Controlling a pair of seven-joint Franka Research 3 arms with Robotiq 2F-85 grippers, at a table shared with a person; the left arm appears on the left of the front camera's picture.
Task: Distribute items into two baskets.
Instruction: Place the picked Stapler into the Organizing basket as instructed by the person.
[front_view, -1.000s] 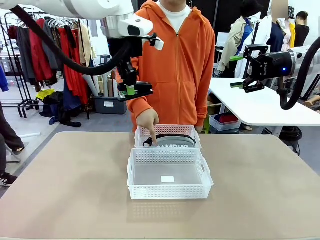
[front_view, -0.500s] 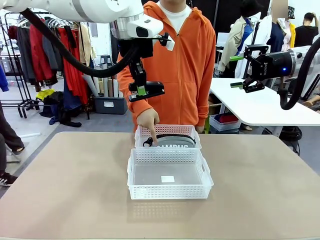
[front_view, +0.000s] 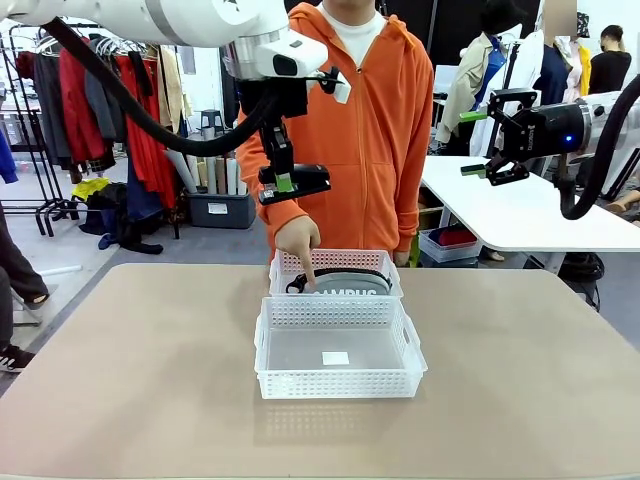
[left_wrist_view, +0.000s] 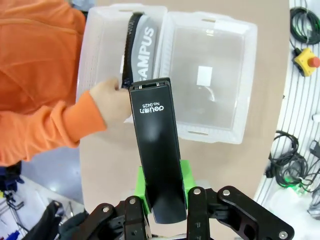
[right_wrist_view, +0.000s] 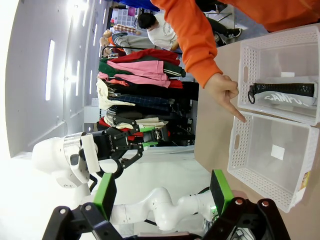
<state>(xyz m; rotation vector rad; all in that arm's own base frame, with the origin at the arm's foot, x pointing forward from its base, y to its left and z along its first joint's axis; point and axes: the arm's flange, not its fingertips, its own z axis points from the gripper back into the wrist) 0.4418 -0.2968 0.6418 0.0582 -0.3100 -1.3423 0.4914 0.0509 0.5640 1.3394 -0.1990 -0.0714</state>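
Note:
My left gripper (front_view: 288, 182) hangs high over the table's far side, shut on the small black stapler (front_view: 298, 183). In the left wrist view the stapler (left_wrist_view: 156, 150) sticks out flat between the green pads. Below stand two white lattice baskets, touching end to end. The far basket (front_view: 335, 259) holds the grey CAMPUS pouch (front_view: 345, 284) with its black strap. The near basket (front_view: 338, 382) holds only a white label. The person's hand (front_view: 298, 240) points a finger down at the far basket's left end. At the upper right, off the table, my right gripper (front_view: 478, 143) stands open with nothing in it.
A person in an orange hoodie (front_view: 362, 130) stands at the table's far edge, behind the baskets. The tan tabletop (front_view: 130, 370) is bare on both sides of the baskets. A white table (front_view: 520, 215) stands at the back right, clothes racks (front_view: 90, 90) at the back left.
My left gripper has carried the stapler a little to the right, toward the person's chest line. The right arm, the baskets and the pointing hand have stayed put.

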